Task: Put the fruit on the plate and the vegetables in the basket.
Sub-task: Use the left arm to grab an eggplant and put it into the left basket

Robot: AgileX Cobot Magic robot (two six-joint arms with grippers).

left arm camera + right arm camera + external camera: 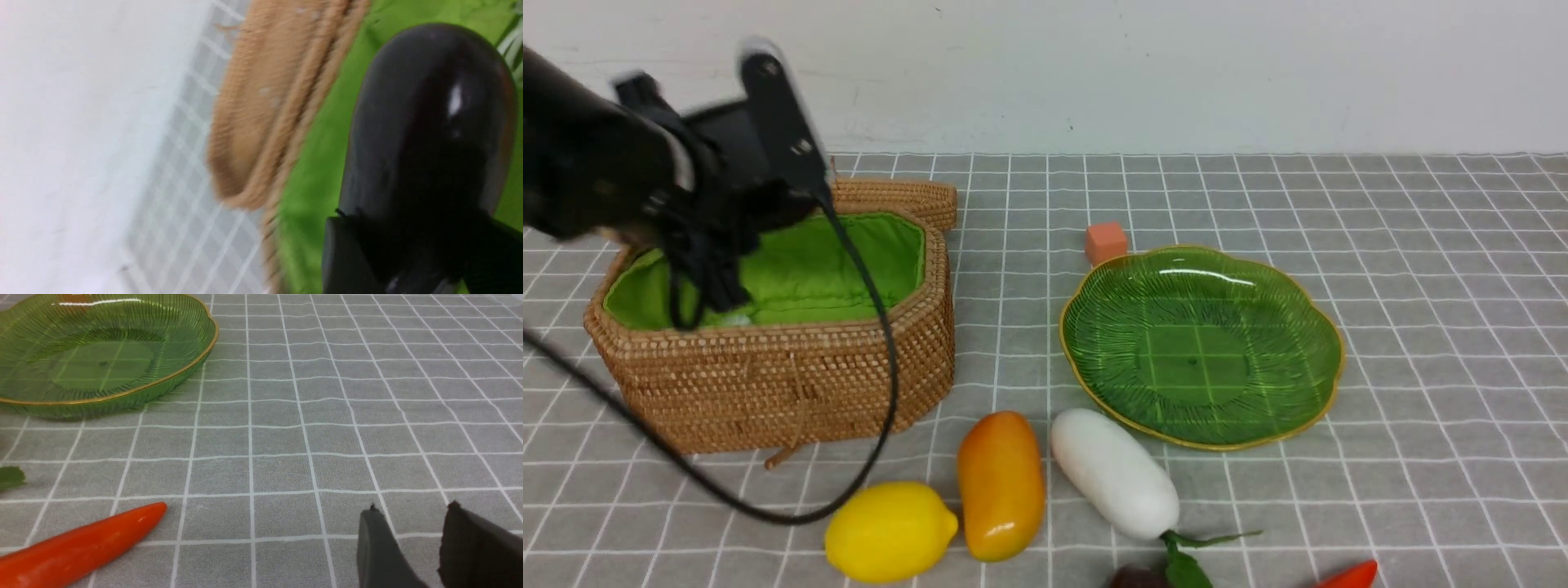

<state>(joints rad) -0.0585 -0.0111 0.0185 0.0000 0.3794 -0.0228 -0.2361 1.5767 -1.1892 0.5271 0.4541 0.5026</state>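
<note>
- The left pincer (416,249) is closed on the dark vegetable (429,122). Its two black fingers (347,261) press the thick lower part, one on each side, and they stand rather wide because the piece is fat.
- The piece points straight out of the pincer. Its long axis follows the line of the fingers, and the round glossy end is farthest from the wrist.
- The relation that counts: the dark vegetable hangs over the green lining (833,269) of the basket (792,384), inside the woven rim and not over the grey cloth. In the front view the left arm is above the left part of the opening. How high the piece is above the lining I cannot tell, because both views are blurred.
- My judgement: the coming move is only to open the fingers, perhaps after going lower, so that the piece lands on the lining and misses the rim.
- The lid (907,196) lies just behind the basket, out of the way.
- The right pincer (412,510) holds nothing. Its jaws are a little apart, low over bare cloth.
- The red-orange vegetable (81,543) lies near the right pincer, with its pointed end nearer to it. I judge the right arm the better one for this piece.
- The lemon (890,531), the mango (1001,482) and the radish (1112,474) lie on the cloth, and nothing is on the plate (1201,343) yet.
</note>
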